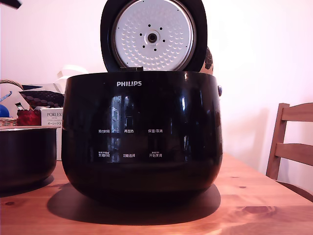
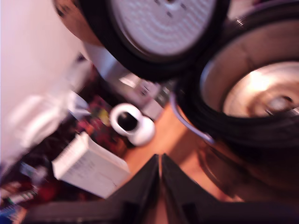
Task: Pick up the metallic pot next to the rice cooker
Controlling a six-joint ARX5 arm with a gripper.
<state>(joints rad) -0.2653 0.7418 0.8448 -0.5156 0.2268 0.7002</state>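
Note:
The rice cooker [image 1: 142, 132] is a large glossy black Philips body in the middle of the wooden table [image 1: 254, 200], its lid [image 1: 153, 34] standing open with the dimpled silver plate facing out. The metallic pot [image 1: 24, 154] sits at the exterior view's left, dark with a thin pale rim, partly cut off by the frame edge. In the blurred wrist view my gripper [image 2: 160, 163] is shut with nothing between its black fingers. It hovers above the table beside the rice cooker [image 2: 252, 93], whose silvery inside shows. The pot cannot be made out in the wrist view.
Behind the pot stand a white PORLEX box [image 1: 51, 117], a red object [image 1: 28, 117] and a basket [image 1: 7, 122]. A wooden chair [image 1: 293, 142] is at the exterior view's right. The wrist view shows a white round camera [image 2: 131, 122] and a white box [image 2: 88, 165].

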